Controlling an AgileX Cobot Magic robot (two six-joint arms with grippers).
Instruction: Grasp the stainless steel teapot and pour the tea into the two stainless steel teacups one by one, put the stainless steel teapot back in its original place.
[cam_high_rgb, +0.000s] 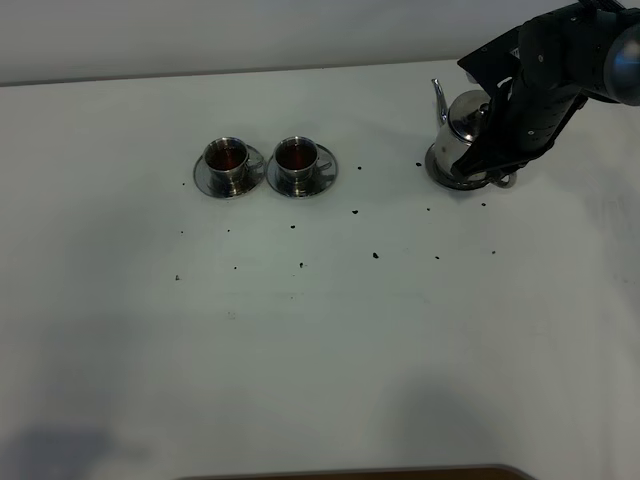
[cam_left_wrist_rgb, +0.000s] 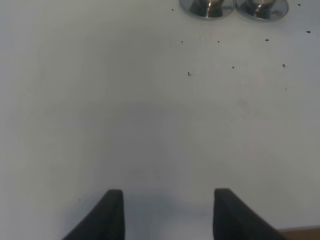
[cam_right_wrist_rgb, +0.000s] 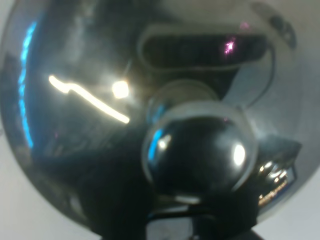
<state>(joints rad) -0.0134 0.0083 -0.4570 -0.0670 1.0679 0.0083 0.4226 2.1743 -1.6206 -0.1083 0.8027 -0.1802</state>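
Two teacups (cam_high_rgb: 262, 160) sit side by side on saucers, left of centre; teapot (cam_high_rgb: 465, 130) stands on its saucer (cam_high_rgb: 445, 175) far right. Right gripper (cam_high_rgb: 500, 150) is at the teapot.

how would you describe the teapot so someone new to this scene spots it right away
Look to the far right of the white table, under the black right arm. There the stainless steel teapot sits on a round steel saucer, well apart from the two stainless steel teacups further left. It is the largest shiny vessel, with a thin curved spout and a round lid knob.

My white surface (cam_high_rgb: 300, 360) carries scattered dark specks (cam_high_rgb: 376, 255); a pale wall (cam_high_rgb: 250, 30) rises behind it.
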